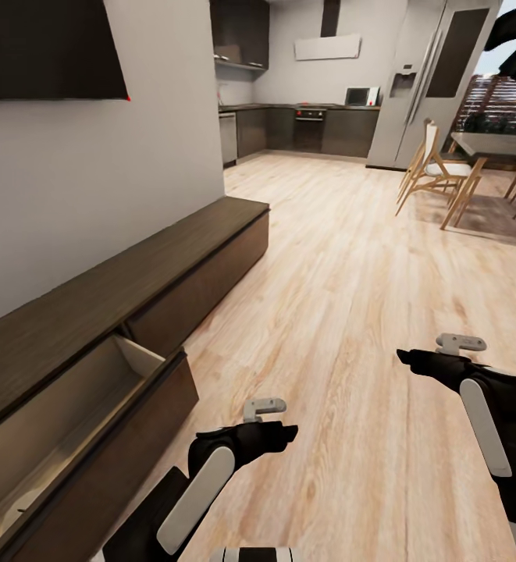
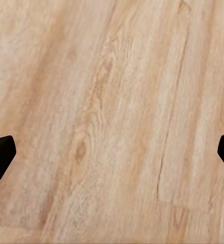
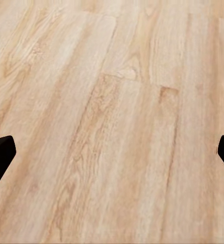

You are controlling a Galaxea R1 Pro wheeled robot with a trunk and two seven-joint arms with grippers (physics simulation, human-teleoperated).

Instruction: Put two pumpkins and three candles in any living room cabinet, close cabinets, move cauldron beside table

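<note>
1. Both arms hang low in front of the robot over the wood floor [image 1: 351, 257]; the left pincer [image 1: 269, 417] and right pincer [image 1: 445, 351] carry nothing.
2. Each wrist view shows two dark fingertips at opposite edges with bare planks between, so both pincers are spread wide: left [image 2: 112, 152], right [image 3: 112, 152].
3. Beside the left arm, along the grey wall [image 1: 94, 179], runs the cabinet [image 1: 172, 257]. Its near drawer [image 1: 70, 406] stands pulled out, pale inside; no pumpkin or candle is visible in the part shown, though its near end is cut off by the frame.
4. Farther off are a kitchen [image 1: 304, 125] and chairs [image 1: 433, 168] at a dining tabletop [image 1: 496, 144].
5. No pumpkins, candles or cauldron can be seen here, so the robot likely has to go and find them.
6. Risks, as I judge them: turning the base this close could swing the left arm into the drawer's projecting front and knock it; and the open drawer could be forgotten, leaving the cabinet not closed at the end.
</note>
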